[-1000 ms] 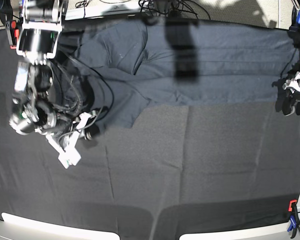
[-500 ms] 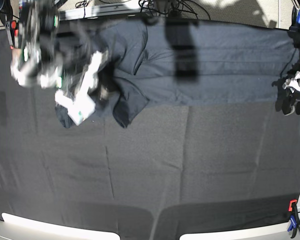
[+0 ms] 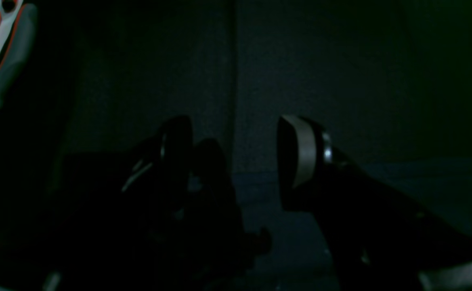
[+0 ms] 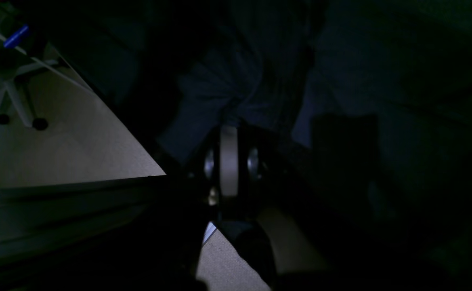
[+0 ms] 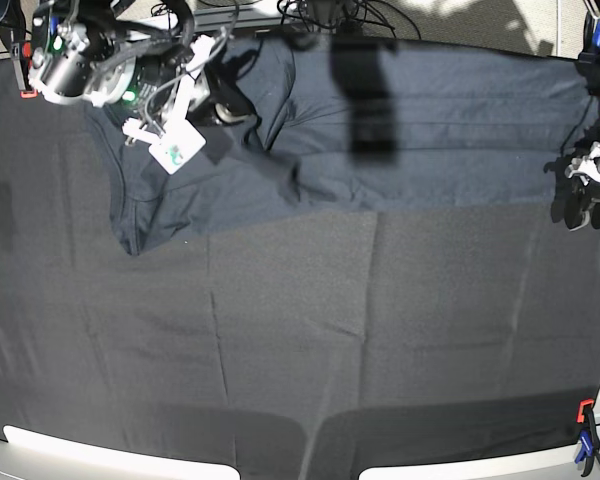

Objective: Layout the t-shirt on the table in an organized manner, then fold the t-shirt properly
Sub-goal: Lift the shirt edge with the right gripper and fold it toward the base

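On the base view's left, my right tool [image 5: 225, 108] sits near the worktop's far edge, its fingers pressed together and pinching a gathered fold of the t-shirt [image 5: 310, 150]. The shirt lies spread along the far part of the worktop [image 5: 380, 340], one corner reaching down on the left, the rest running rightward in long creases. At the far right edge my left tool [image 5: 580, 195] hangs by the worktop's side, well apart from the shirt, its fingers [image 3: 300, 153] about half open and holding nothing.
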You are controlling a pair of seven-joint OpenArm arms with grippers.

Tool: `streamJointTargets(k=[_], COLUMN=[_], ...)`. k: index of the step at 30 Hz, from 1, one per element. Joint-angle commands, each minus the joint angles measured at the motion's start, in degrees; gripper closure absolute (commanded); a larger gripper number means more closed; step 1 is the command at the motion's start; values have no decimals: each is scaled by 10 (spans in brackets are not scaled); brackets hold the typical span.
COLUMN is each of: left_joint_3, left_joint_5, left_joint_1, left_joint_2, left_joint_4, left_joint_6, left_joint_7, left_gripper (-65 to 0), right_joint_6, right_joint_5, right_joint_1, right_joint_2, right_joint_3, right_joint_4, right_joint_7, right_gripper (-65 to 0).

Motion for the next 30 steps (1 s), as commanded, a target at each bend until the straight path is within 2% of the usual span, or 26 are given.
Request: streamJointTargets(k=[1, 4, 7, 11, 13, 16, 18, 25, 30], left_joint_3=[-4, -4, -4, -4, -4, -4, -4, -4, -4], left_joint_5=[-11, -11, -11, -11, -11, -10, 2, 34, 32], left_joint_1=[-3, -3, -3, -3, -3, -3, -3, -3, -3], left_joint_2=[-11, -11, -11, -11, -11, -11, -11, -11, -11], left_joint_4=[11, 11, 11, 11, 11, 11, 11, 11, 11], left_joint_6=[0, 0, 0, 0, 0, 0, 0, 0, 0], left_joint_7=[-15, -15, -15, -15, -15, -13, -13, -13, -13], left_gripper=[-314, -314, -314, -314, -314, -314, -314, -314, -314], right_joint_6=[3, 3, 3, 3, 3, 3, 3, 3, 3], right_joint_5=[17, 22, 58, 57, 47, 42, 42, 42, 42], right_joint_1=[1, 1, 1, 1, 1, 1, 1, 3, 22], right_joint_2=[3, 3, 3, 3, 3, 3, 4, 9, 9], right_joint_3=[1, 1, 0, -23, -41, -70, -85, -80, -40], right_joint_4=[11, 11, 11, 11, 11, 11, 11, 11, 11], right_joint_7=[9, 9, 9, 9, 9, 9, 9, 10, 15], right_gripper=[0, 0, 0, 0, -60, -200, -254, -257, -256])
